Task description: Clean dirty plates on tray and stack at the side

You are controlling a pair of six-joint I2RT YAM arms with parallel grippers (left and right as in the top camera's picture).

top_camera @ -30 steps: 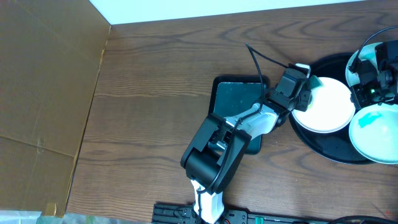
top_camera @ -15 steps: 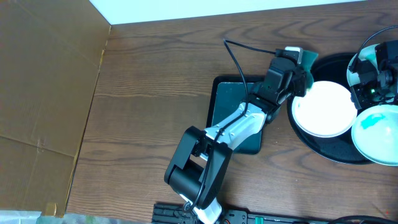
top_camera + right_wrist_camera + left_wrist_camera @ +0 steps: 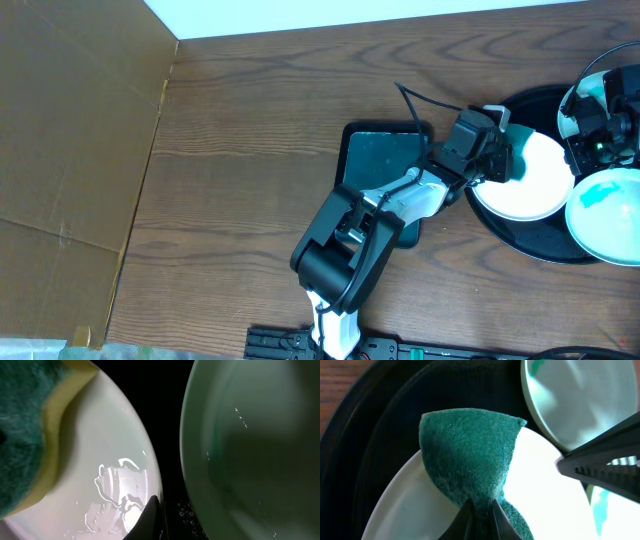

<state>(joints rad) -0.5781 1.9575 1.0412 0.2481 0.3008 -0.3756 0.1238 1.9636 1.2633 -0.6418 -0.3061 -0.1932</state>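
On the round black tray (image 3: 530, 245) lie three plates. My left gripper (image 3: 481, 510) is shut on a green sponge (image 3: 470, 455) with a yellow underside. The sponge is pressed on the upper left part of the white plate (image 3: 530, 180). My right gripper (image 3: 151, 510) is shut, its dark tip resting at that plate's right rim (image 3: 145, 455). A pale-aqua plate with teal smears (image 3: 600, 215) lies at the tray's front right. Another plate (image 3: 585, 95) sits at the back, partly hidden by the right arm.
A smaller rectangular dark tray (image 3: 375, 160) lies left of the round one, partly under the left arm. A brown cardboard sheet (image 3: 70, 150) covers the table's left side. The wooden table (image 3: 250, 150) shows between them.
The left gripper swung the sponge off the plate's left edge toward the tray's back rim, then came back down onto the white plate. The right gripper stayed in place.
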